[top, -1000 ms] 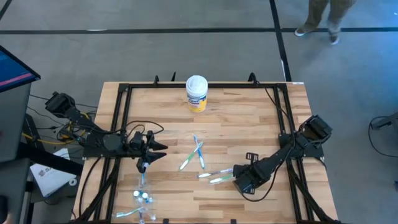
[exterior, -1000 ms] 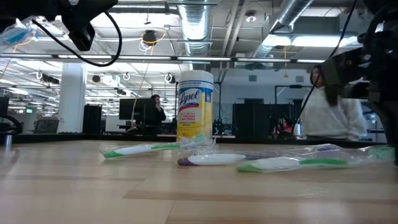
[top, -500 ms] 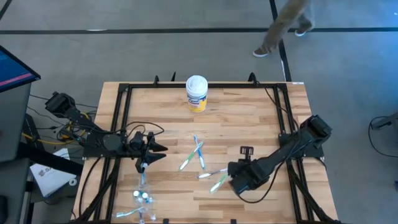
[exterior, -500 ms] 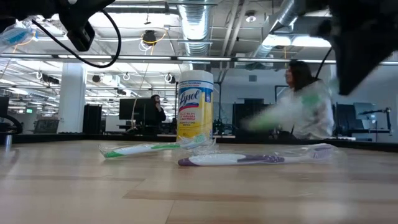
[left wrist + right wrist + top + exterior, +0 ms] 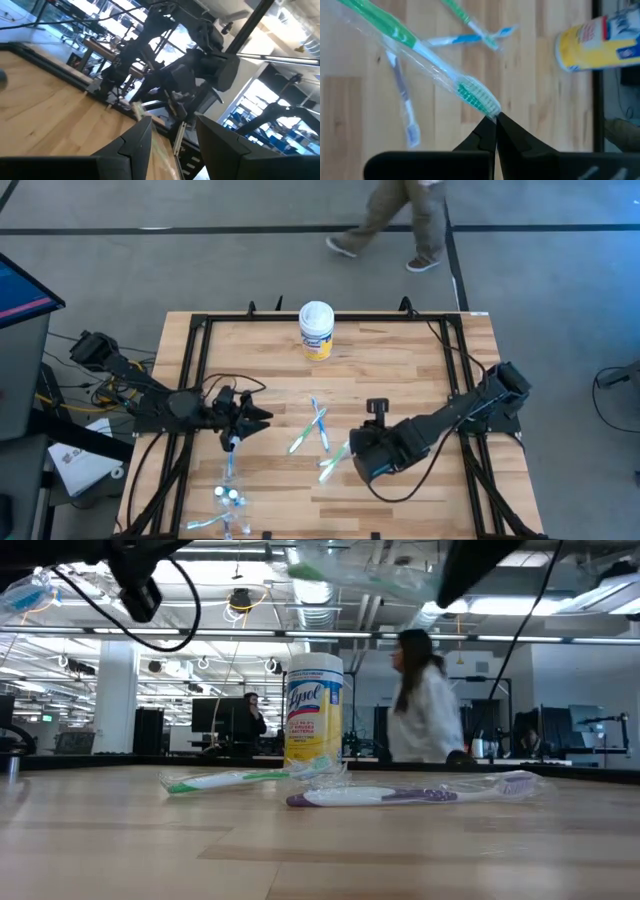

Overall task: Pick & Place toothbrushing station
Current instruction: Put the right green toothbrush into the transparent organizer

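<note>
Right gripper [image 5: 492, 121] pinched shut on the wrapped green toothbrush [image 5: 437, 67] by its head end, lifted clear above mid-table, likely for carrying; left gripper [image 5: 243, 420] hovered with jaws apart, holding nothing, near table's left edge.

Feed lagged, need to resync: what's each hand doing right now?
Left hand: open, empty.
Right hand: shut on the wrapped green-and-white plastic toothbrush, pinched at its bristle end, lifted above the wooden table.

Green-and-white toothbrush [image 5: 435, 60] in clear wrap; blue brush [image 5: 465, 37]; purple-tipped brush [image 5: 400, 796]; yellow, white-lidded canister [image 5: 316, 330]; pale wood desk [image 5: 400, 370]; black arms.
</note>
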Controlling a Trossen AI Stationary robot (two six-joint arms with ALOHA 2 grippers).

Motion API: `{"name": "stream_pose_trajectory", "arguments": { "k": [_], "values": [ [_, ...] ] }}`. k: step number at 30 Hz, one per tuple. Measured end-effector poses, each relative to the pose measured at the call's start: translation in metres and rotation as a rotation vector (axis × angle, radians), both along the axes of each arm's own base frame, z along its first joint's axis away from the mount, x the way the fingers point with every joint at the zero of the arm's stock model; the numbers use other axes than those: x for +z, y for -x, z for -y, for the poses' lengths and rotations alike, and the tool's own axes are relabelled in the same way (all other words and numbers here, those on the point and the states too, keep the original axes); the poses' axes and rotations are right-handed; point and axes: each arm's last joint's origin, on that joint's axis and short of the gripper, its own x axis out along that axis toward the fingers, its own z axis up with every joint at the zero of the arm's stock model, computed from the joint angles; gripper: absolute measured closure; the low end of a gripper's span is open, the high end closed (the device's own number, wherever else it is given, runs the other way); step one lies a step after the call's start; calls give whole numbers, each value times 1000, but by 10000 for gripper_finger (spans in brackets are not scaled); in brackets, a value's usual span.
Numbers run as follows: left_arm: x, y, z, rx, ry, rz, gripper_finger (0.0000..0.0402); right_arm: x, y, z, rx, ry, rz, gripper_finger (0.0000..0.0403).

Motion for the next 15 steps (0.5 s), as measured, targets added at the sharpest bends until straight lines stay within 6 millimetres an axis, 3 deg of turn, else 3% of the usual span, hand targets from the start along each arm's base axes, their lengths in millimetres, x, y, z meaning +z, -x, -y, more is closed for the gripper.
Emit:
{"name": "stream_pose_trajectory", "arguments": {
  "k": [6,15],
  "values": [
    [9,-25,-6,-28,2,-8,252,13,-10,6,48,23,37,403],
    [0,-79,-13,-110,103,-123,252,30,-18,8,93,73,98,403]
  ]
}}
